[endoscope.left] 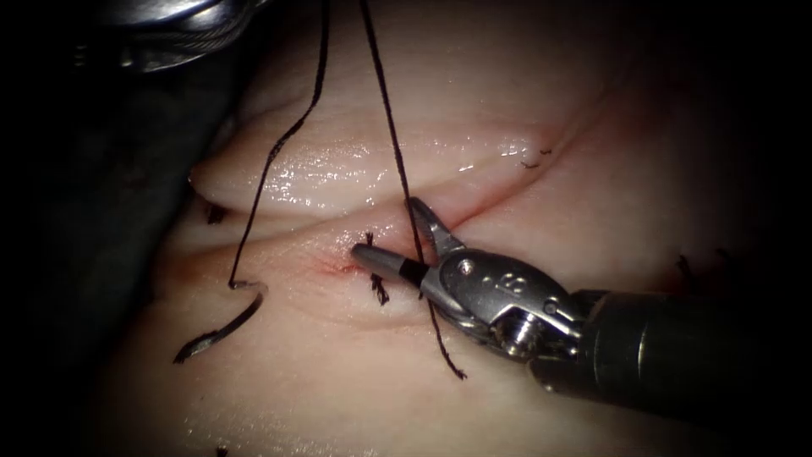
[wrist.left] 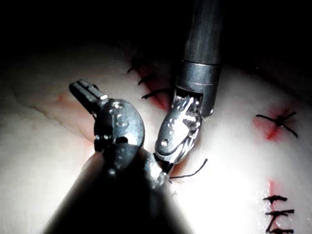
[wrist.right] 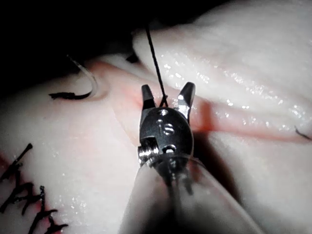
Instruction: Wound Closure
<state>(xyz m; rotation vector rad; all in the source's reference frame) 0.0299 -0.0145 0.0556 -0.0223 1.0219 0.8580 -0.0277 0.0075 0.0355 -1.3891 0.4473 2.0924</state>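
A single pool of strong light falls across the middle of the scene in the endoscope view and fades on every side into deep shadow, the outer edges going to black. Where the light is hardest it leaves wet, white glints on the tissue point(endoscope.left: 524, 110). To the left, a dark grey surface point(endoscope.left: 110, 220) lies in half-shadow alongside the lit area, matt and without glints, its far edge merging into the dark. In both wrist views the same hard light stops short, with plain blackness behind the brightly lit ground.
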